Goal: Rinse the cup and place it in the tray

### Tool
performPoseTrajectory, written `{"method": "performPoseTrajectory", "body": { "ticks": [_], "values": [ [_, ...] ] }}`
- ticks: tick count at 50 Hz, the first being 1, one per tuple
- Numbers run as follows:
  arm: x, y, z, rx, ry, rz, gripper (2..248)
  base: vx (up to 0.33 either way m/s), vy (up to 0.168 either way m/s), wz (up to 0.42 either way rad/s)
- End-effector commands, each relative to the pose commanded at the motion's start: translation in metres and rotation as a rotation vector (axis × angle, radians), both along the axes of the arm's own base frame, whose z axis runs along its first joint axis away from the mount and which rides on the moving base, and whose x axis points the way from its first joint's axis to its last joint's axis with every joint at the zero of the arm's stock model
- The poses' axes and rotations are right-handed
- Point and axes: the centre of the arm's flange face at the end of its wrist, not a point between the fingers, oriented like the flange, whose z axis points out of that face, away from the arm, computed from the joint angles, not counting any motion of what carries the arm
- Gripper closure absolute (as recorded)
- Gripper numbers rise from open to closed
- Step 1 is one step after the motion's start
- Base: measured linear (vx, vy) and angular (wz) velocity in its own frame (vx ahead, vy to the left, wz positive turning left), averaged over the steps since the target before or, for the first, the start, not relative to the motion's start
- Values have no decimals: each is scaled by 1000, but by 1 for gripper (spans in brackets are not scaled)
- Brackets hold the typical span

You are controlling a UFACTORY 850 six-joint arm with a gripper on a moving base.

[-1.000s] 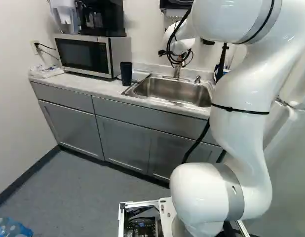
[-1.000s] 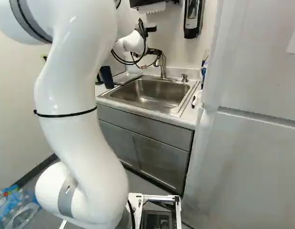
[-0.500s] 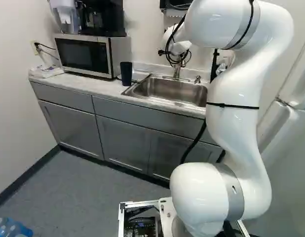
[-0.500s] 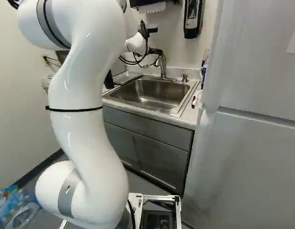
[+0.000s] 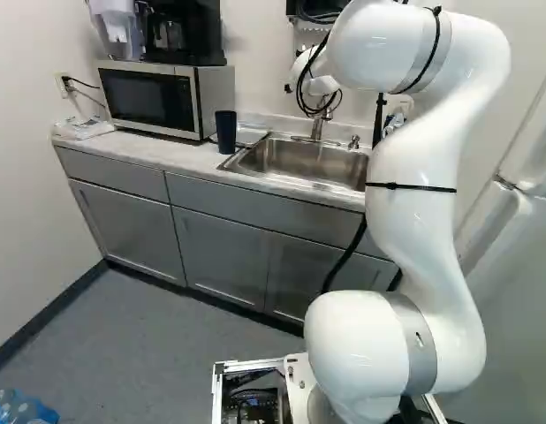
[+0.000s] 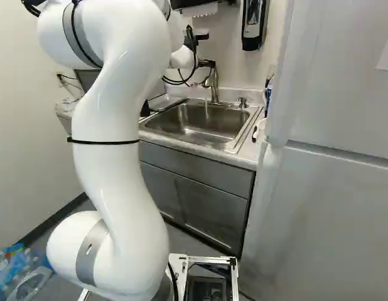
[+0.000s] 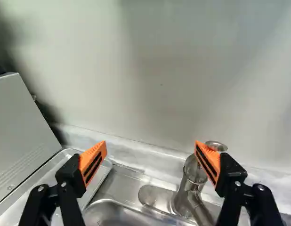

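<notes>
My gripper (image 6: 205,63) is by the faucet (image 6: 214,85), partly hidden by cables and the wrist. In the wrist view the gripper (image 7: 150,145) stands wide open with nothing held; one orange pad overlaps the faucet's top. A thin stream of water (image 6: 206,110) falls into the sink (image 6: 194,130). The dark cup (image 5: 225,131) stands upright on the counter beside the microwave, mostly hidden behind the arm in the right base view. Between microwave and sink lies the metal tray (image 7: 94,184), its inside only partly seen.
The microwave (image 5: 151,99) stands left of the cup in the left base view, with a coffee maker on top. A soap pump (image 6: 242,102) rises behind the sink. The white fridge (image 6: 332,182) stands close at the right. Bottles (image 6: 21,273) lie on the floor.
The arm's upper part has swung left in the left base view and right in the right base view, covering more of the cup there. A water stream now shows. The base has not moved.
</notes>
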Motion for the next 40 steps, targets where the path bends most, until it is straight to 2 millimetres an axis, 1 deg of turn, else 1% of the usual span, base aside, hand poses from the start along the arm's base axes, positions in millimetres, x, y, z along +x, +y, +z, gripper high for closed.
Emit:
{"method": "performPoseTrajectory", "body": {
  "ticks": [5,24,30,40],
  "values": [
    [2,-2,0,-1,-11,-3,3,0,0,0],
    [1,-2,1,-1,-10,-3,3,0,0,0],
    [-6,0,2,-1,-6,-1,3,0,0,0],
    [-24,5,4,1,5,4,3,0,0,0]
  ]
}}
